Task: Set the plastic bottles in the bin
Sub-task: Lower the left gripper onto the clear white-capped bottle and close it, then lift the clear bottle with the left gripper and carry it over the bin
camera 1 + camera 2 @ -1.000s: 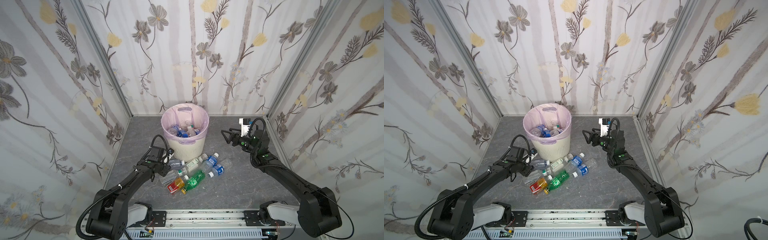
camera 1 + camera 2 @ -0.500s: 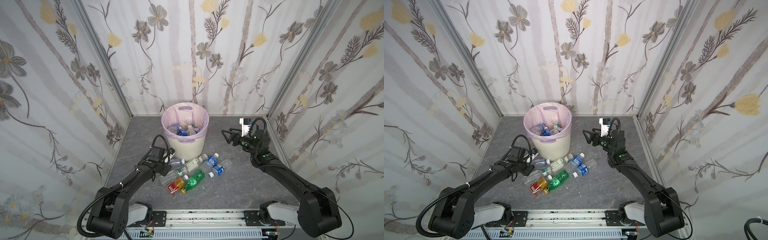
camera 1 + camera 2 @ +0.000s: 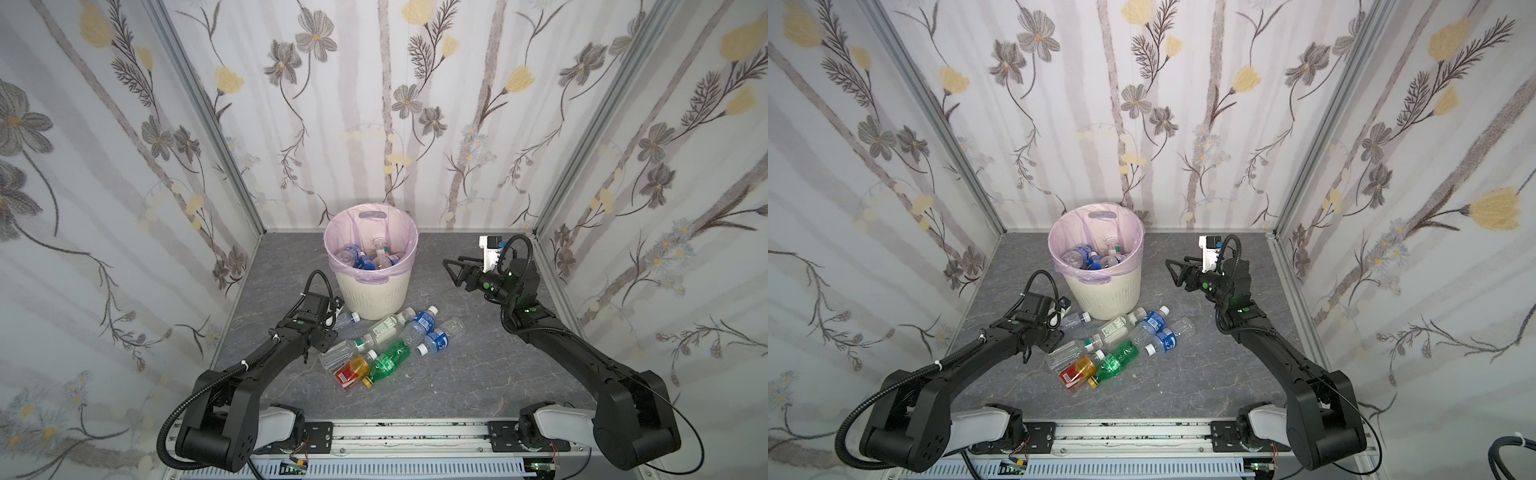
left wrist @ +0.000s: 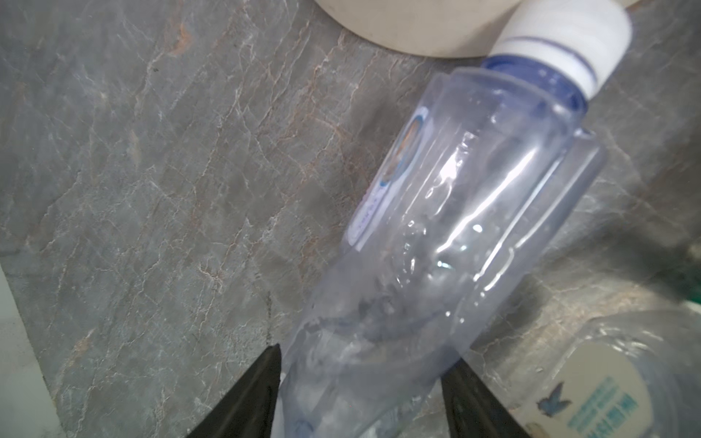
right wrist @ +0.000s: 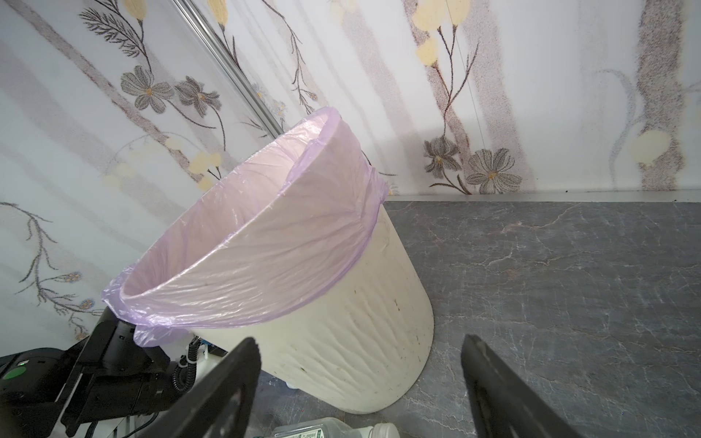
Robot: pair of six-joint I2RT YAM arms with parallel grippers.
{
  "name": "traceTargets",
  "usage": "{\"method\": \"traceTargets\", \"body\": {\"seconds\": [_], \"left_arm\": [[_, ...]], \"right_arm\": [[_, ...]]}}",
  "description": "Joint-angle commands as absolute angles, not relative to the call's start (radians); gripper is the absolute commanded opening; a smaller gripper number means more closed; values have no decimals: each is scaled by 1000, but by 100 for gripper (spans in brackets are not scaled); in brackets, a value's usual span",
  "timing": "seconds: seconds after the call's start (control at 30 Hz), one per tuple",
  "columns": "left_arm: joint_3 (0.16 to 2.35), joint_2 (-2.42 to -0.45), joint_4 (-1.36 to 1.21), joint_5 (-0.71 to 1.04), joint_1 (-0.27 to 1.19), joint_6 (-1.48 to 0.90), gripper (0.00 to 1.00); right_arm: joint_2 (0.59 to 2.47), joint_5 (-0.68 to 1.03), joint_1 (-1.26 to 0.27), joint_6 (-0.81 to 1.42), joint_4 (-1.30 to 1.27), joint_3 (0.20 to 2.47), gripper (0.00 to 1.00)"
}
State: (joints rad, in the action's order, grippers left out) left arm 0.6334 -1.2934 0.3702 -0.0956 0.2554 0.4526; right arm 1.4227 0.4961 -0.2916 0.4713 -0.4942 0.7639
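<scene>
- Jaws of the left gripper (image 4: 363, 356) straddle the ribbed clear bottle (image 4: 455, 197), white-capped, oval label blurred, lying at the foot of the bin (image 3: 371, 291), on its left.
- Bin: cream, ribbed wall, lilac liner (image 5: 265, 242), far centre, holding bottles (image 3: 365, 261).
- Loose bottles (image 3: 384, 330) near it: blue, green-white, red labels, unreadable.
- Right gripper (image 3: 451, 272) spread, empty, right of bin.

White walls (image 3: 374, 104) carry grey and yellow flowers, the tabletop (image 3: 457, 374) is veined grey, the bin (image 3: 374, 297) cream under a lilac bag (image 3: 361, 226), plus a green bottle (image 3: 388, 361), a red-labelled amber bottle (image 3: 352, 370) and a white-capped clear bottle (image 4: 455, 227).
</scene>
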Motion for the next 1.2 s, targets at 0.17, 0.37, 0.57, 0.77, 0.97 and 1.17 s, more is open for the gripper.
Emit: {"method": "traceTargets", "body": {"seconds": [0.17,0.37,0.57,0.77,0.97,1.17], "left_arm": [[673,-1399,394,-24,252,402,65],[679,-1398,399,50,252,399,65],[687,-1374,400,14,245,386,60],[704,-1367,400,-11,202,352,51],[735,-1373,403,-21,171,307,47],[764,-1341,407,-53,140,267,44]], "right_arm": [[1411,513,-286,482,-521,769,84],[1405,514,-275,480,-513,773,84],[1411,521,-274,485,-513,782,84],[1410,529,-274,489,-514,784,84],[1398,526,-273,484,-499,782,84],[1381,516,-273,448,-436,781,84]]}}
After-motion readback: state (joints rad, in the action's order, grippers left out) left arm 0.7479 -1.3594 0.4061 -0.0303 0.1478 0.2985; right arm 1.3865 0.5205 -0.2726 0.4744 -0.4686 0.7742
